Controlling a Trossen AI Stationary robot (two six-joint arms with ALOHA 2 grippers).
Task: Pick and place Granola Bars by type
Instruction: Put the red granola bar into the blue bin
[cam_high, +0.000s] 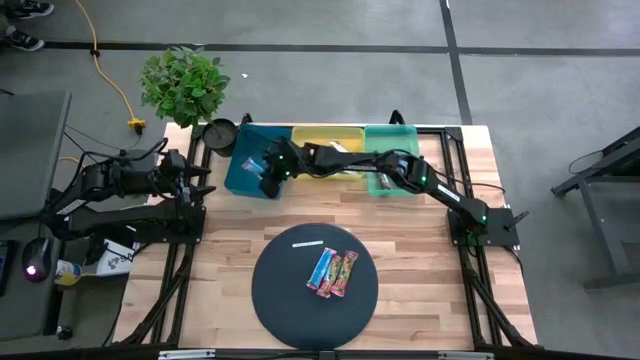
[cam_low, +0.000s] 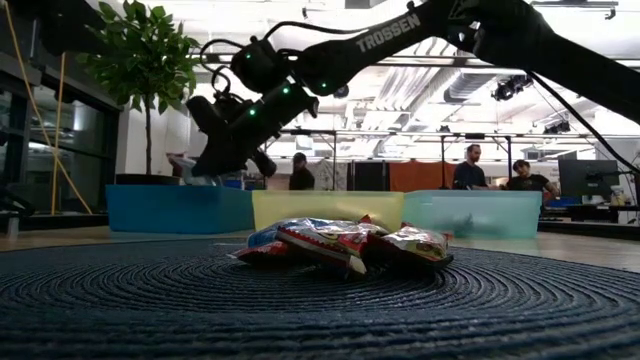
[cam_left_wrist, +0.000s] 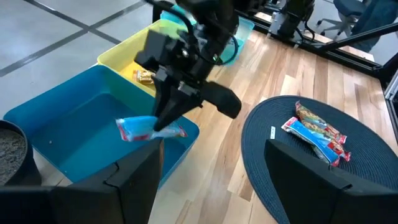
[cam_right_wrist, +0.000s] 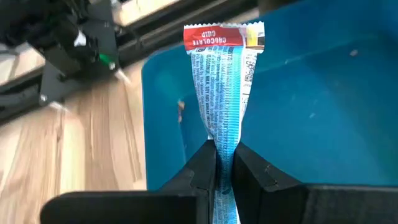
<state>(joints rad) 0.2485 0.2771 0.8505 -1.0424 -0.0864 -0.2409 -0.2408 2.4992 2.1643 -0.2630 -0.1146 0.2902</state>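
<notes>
The right claw (cam_right_wrist: 225, 163) hangs over the blue bin (cam_high: 245, 170), clamped on a blue chocolate-chip granola bar (cam_right_wrist: 225, 93) above its inside. Next to it, the yellow bin (cam_high: 330, 135) holds a small wrapped bar (cam_left_wrist: 145, 76); the green bin (cam_high: 400, 135) sits beyond. Three more bars (cam_high: 330, 270) lie on the round dark mat (cam_high: 270, 290) on the counter (cam_high: 450, 290). The left claw (cam_left_wrist: 211, 168) waits at the counter's left edge, fingers apart.

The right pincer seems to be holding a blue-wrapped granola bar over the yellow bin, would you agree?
Not quite: the right pincer holds the blue-wrapped granola bar over the blue bin, not the yellow one. The left wrist view shows this, and the right wrist view has blue bin behind the bar.
</notes>
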